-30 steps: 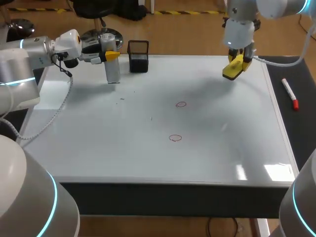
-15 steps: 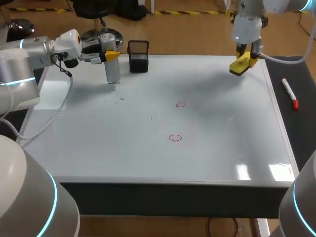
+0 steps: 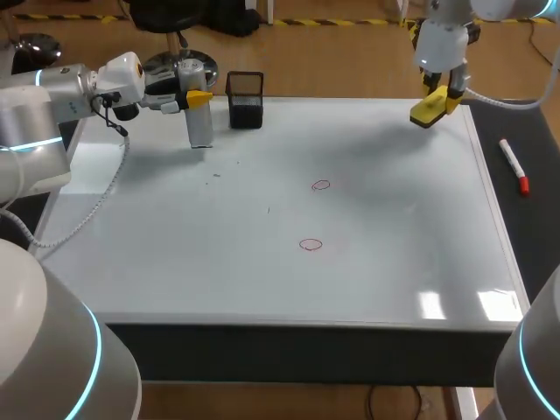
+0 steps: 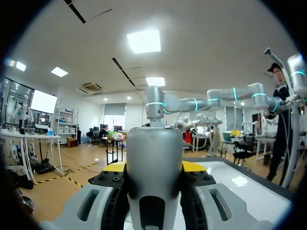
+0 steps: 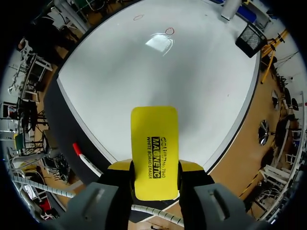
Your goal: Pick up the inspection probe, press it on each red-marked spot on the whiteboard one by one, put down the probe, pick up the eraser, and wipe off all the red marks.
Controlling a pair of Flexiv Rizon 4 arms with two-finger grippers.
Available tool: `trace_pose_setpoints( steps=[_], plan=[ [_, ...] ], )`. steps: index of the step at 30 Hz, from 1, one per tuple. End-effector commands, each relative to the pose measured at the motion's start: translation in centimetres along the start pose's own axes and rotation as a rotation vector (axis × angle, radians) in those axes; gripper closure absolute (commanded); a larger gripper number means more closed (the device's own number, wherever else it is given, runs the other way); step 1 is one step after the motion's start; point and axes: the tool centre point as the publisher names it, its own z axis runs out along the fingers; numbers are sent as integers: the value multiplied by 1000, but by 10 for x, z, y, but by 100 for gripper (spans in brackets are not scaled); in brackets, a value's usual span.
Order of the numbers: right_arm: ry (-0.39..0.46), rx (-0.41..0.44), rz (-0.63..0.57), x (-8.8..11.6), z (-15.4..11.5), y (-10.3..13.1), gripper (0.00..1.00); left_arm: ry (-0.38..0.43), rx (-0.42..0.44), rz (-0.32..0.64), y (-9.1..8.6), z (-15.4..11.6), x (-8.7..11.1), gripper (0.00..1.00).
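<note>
Left tool (image 3: pixel 198 98): it is pinching the inspection probe (image 3: pixel 201 127) between its two yellow-tipped fingers, which are pressing on the grey cylinder from both sides. The left wrist view is confirming this grip, with the probe (image 4: pixel 154 177) sitting squarely between the fingers of the tool (image 4: pixel 154 167). The probe is hanging upright over the far left part of the whiteboard (image 3: pixel 394 262), just beside a black mesh cup (image 3: pixel 245 101). Whether its lower end is touching the board cannot be told.

Right tool (image 3: pixel 435 99): it is clamping the yellow eraser (image 3: pixel 430 111) from two sides and is holding it tilted above the far right corner of the whiteboard. In the right wrist view the eraser (image 5: pixel 154 143) is projecting ahead from between the fingers of the tool (image 5: pixel 154 168).

Two red marks, small circles, are showing near the middle of the board: the farther mark (image 3: pixel 321 185) and the nearer mark (image 3: pixel 311 245). Both are lying well apart from either tool.

A marker (image 3: pixel 514 166) with a red cap is lying on the dark counter (image 3: pixel 534 245) strip to the right of the board
</note>
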Motion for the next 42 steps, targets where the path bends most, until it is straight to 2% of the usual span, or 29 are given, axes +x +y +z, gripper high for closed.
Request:
trace_pose_setpoints(
  steps=[1,23,29,36,42],
  plan=[
    [-6,13,-2,5,-4,2,100,-3,0,2,-1,1,1,100],
    [-6,13,-2,5,-4,2,100,-3,0,2,-1,1,1,100],
    [-6,13,-2,5,-4,2,100,67,23,4,-3,33,20,100],
    [-6,13,-2,5,-4,2,100,238,32,7,-10,93,53,100],
    [-6,13,-2,5,-4,2,100,342,40,-4,-15,134,74,100]
  ],
)
